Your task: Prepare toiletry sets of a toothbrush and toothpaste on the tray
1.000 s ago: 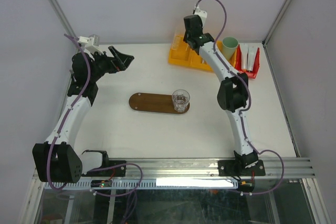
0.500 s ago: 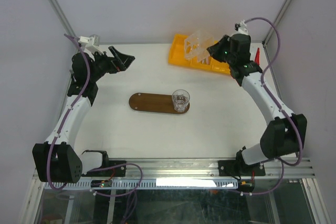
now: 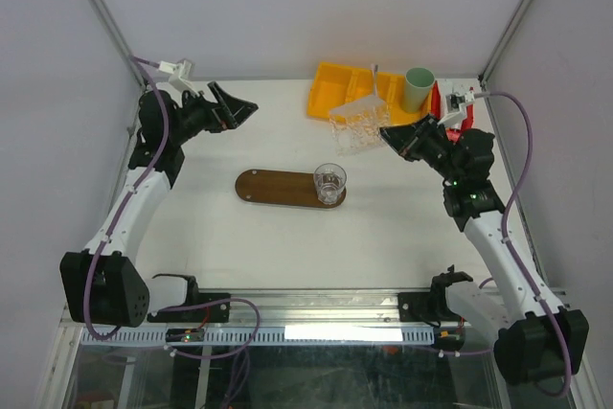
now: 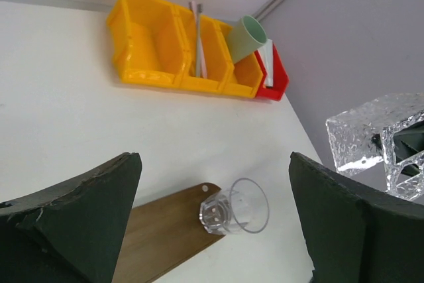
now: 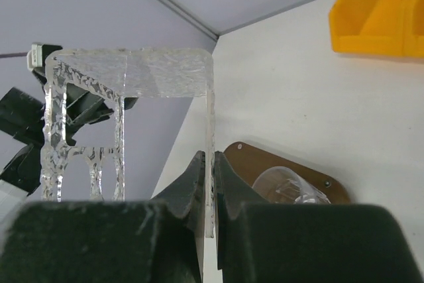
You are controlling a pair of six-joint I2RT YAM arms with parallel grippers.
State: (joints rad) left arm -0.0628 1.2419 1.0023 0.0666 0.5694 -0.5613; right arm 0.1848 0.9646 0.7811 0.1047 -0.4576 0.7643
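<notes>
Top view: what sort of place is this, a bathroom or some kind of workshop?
Most likely a robot test cell in a lab: a left arm and right arm bolted to a metal rail at a white table, with plain grey panels around it.

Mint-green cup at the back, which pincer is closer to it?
Right. The right pincer, shut on a clear textured stand, hangs just in front of the cup, slightly to its left; the left pincer, open, is far off to the left.
</notes>
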